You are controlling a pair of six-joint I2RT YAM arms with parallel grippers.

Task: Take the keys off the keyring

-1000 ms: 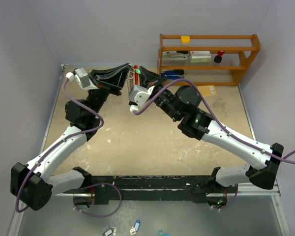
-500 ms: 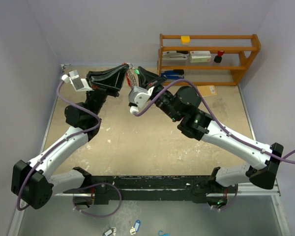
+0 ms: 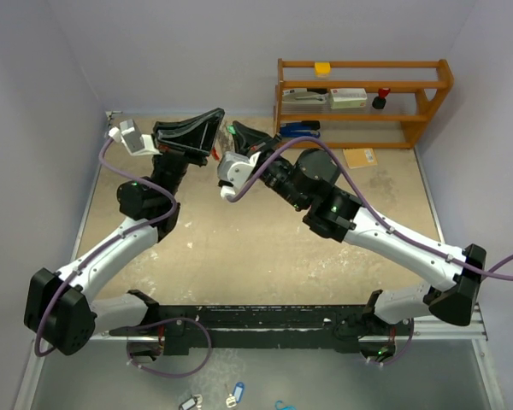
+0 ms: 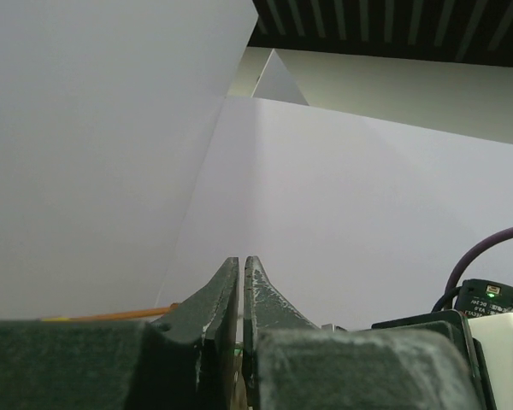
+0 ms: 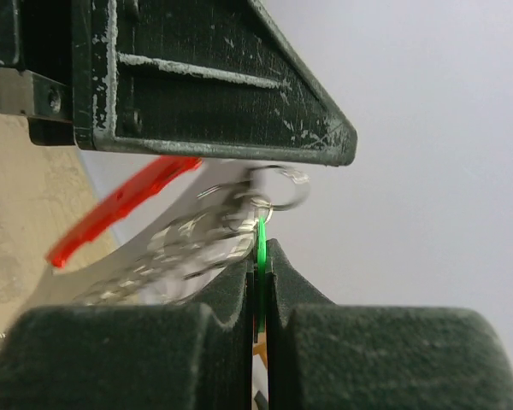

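1. Far left, top view: raised above the table [image 3: 239, 248] on the left arm and aimed toward the middle rear.
2. At the left fingers [image 4: 215, 299]: closed to a hairline slit, with only pale wall behind the tips in the left wrist view.
3. Under the lower edge of that same pair, right wrist view: apparently clamped on the keyring [image 5: 120, 209], with the red crescent slanting down and to the left out of the grip, and a blurred silver chain [image 5: 197, 239] beside it.
4. Just right of the chain: joined by a small silver ring [image 5: 282, 188] to the keys [image 5: 261, 243], seen edge-on as a thin green tag.
5. At the right fingers [image 5: 231, 295]: shut tight on that green tag, touching it on both sides.
6. Top view again: held in mid-air between both arms, off the table.
7. Farther right: backed by a wooden shelf [image 3: 368, 64] at the rear wall.
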